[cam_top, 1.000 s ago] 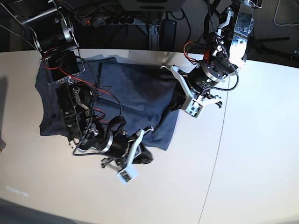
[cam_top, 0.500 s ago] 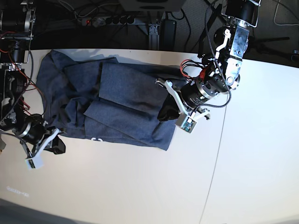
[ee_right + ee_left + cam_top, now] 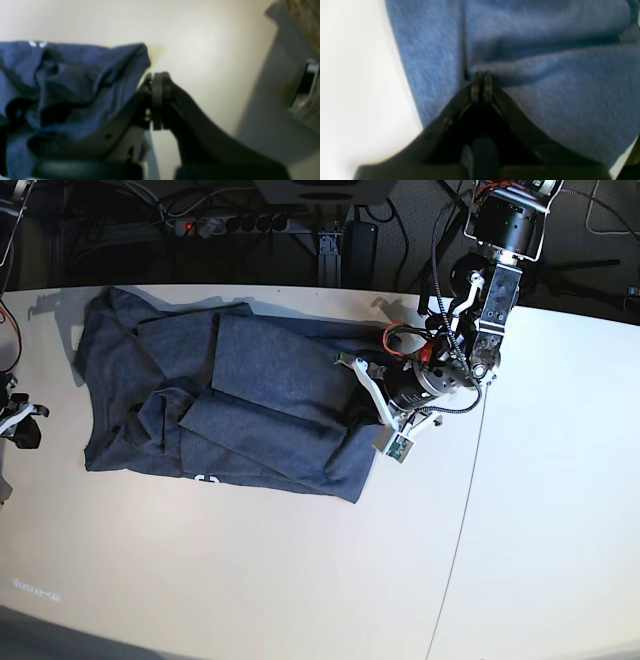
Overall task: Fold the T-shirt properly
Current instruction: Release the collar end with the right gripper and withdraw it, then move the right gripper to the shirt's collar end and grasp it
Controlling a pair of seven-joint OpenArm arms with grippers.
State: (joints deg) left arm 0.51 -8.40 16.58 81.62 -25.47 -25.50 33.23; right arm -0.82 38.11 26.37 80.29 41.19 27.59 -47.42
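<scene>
The T-shirt is soft, matt knit cloth, heathered blue-grey with a faintly fuzzy nap, rumpled into folds. The table beneath is smooth, white and slightly glossy. At three o'clock of the cloth, the left gripper looks like matt black plastic, as does the right gripper.
</scene>
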